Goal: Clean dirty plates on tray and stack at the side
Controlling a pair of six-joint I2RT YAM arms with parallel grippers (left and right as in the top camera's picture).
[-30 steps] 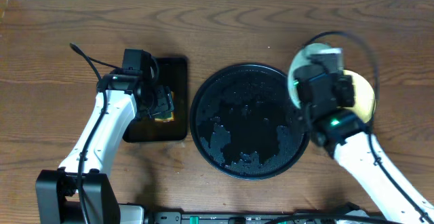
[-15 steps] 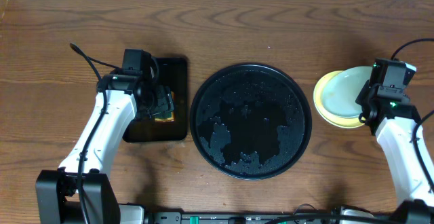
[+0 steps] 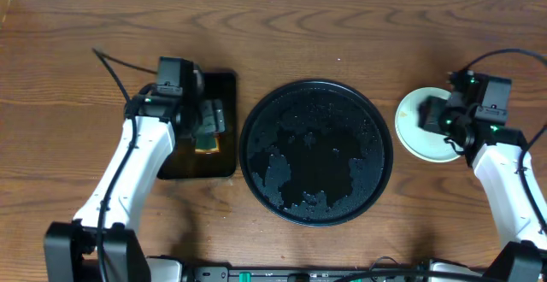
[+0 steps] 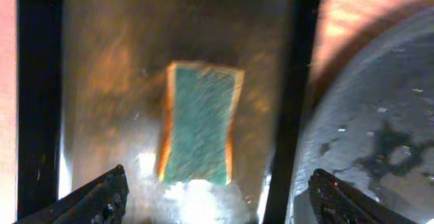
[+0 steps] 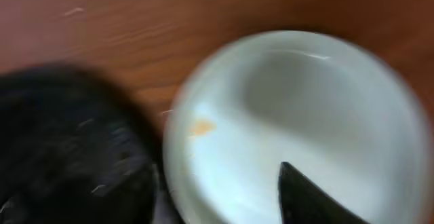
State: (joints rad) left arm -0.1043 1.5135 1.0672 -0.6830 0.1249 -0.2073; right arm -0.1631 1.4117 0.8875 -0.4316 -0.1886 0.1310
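The round black tray (image 3: 249,137), wet and with no plate on it, sits mid-table; its rim also shows in the left wrist view (image 4: 380,115) and the right wrist view (image 5: 68,136). To its right, on the bare wood, the plates (image 3: 416,141) lie stacked, a pale mint one (image 5: 298,102) on top with a tiny orange speck. My right gripper (image 3: 436,120) hovers over that stack, open, its jaws (image 5: 224,197) well above the top plate. My left gripper (image 3: 209,121) hangs open (image 4: 224,207) above a green-and-yellow sponge (image 4: 199,132).
The sponge (image 3: 205,143) lies on a small rectangular black tray (image 3: 175,167), wet and shiny, left of the round one. Brown wood tabletop (image 3: 342,26) runs all around. A cable loops off each arm.
My right arm carried the mint plate from over the round tray's right edge to the stack and set it down; its jaws then opened. My left gripper widened slightly above the sponge.
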